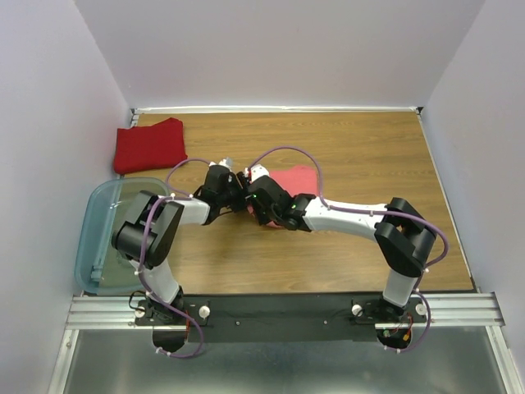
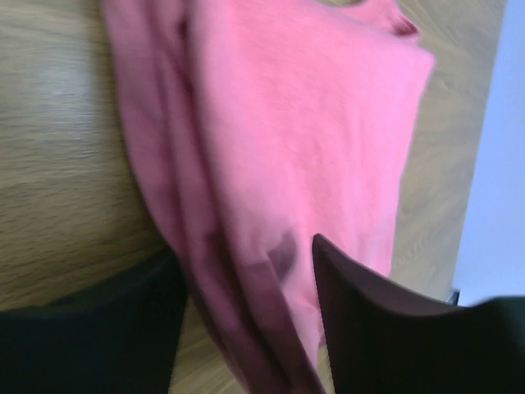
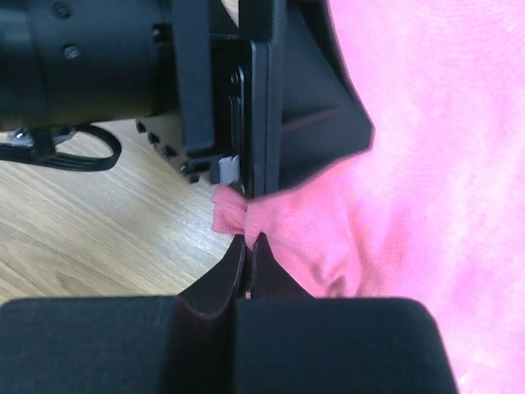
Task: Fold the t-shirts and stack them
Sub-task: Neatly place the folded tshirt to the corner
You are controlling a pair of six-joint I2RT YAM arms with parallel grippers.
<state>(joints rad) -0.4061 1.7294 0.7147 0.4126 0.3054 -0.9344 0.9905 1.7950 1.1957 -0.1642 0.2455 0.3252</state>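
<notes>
The pink shirt (image 1: 297, 179) lies mid-table, the red shirt (image 1: 149, 145) folded at far left. Your right gripper (image 3: 248, 254) is clamped on a thin nip of its edge; your left gripper (image 2: 244, 250) straddles the edge, fingers apart. If you pull now, that nip may slip free.

Clear bluish plastic bin (image 1: 92, 226) sitting at near-left corner of wooden table (image 1: 369, 156), its right part being hidden from top view. White walls (image 1: 287, 49) enclosing table on left, far and right sides. Silver aluminium rail (image 1: 98, 310) running along near edge, black plate (image 1: 279, 310) lying over its middle. Grey metal sheet (image 1: 271, 365) showing below rail.
</notes>
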